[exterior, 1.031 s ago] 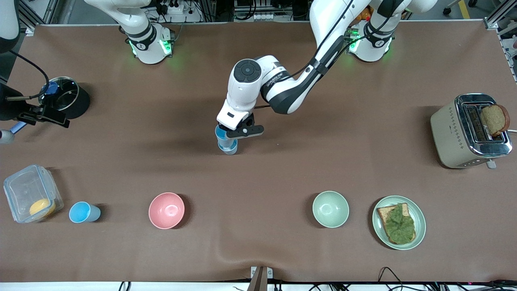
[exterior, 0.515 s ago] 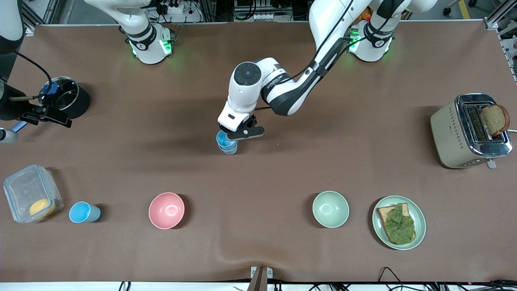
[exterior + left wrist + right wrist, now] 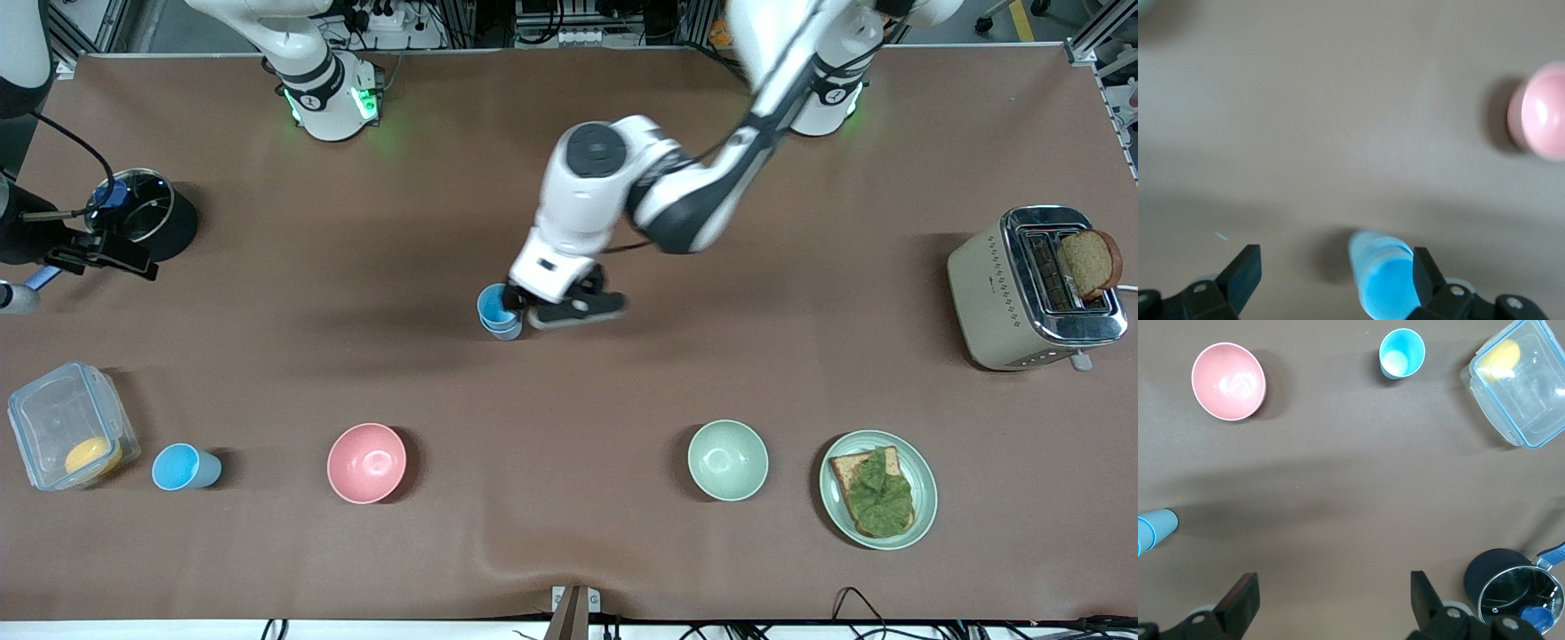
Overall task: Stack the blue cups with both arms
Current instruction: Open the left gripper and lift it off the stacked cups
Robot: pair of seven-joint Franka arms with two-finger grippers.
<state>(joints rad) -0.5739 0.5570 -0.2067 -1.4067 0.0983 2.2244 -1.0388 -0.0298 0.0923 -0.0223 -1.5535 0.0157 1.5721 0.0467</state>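
Note:
Two blue cups [image 3: 498, 313] stand nested as one stack mid-table. They also show in the left wrist view [image 3: 1383, 280] and at the edge of the right wrist view [image 3: 1155, 528]. My left gripper [image 3: 573, 311] is open and empty, just beside the stack toward the left arm's end. In its wrist view [image 3: 1335, 263] the stack sits close to one finger. A third blue cup [image 3: 184, 468] stands alone near the front camera, at the right arm's end [image 3: 1401, 353]. My right gripper [image 3: 102, 253] waits open and empty, high over the table beside the pot [image 3: 1335, 583].
A black pot [image 3: 147, 218] stands under the right arm. A clear food box [image 3: 67, 427] is beside the lone cup. A pink bowl [image 3: 366, 462], a green bowl [image 3: 727, 460] and a plate with toast [image 3: 877, 489] line the near side. A toaster [image 3: 1031, 289] stands at the left arm's end.
The left gripper lowered the upper cup into the lower one, let go, and moved off toward the left arm's end. The right arm has barely moved.

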